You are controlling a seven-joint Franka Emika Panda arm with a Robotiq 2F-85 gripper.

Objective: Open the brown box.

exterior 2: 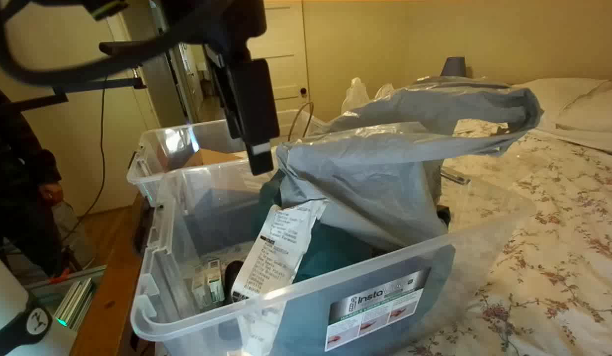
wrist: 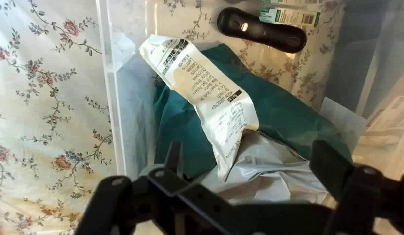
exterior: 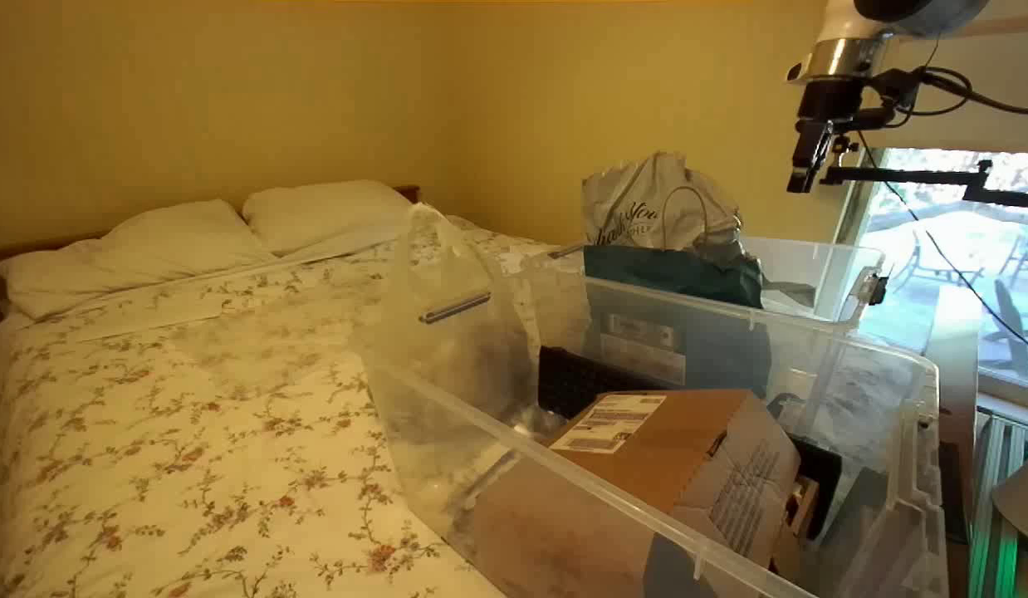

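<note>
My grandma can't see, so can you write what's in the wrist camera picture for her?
The robot's open tool hangs over a clear bin holding a gray bag and something teal beneath a printed paper strip. Also inside: a dark gadget and small boxes. Flowered bedding is at left, part of a brown box at right.

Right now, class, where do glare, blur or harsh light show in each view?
In an exterior view, daylight bleaches the window against the dim yellow wall; in an exterior view, the thick dark cable is blurred, and the far clear bin catches glare; in the wrist view, a bright glint sits on the black rounded object.
</note>
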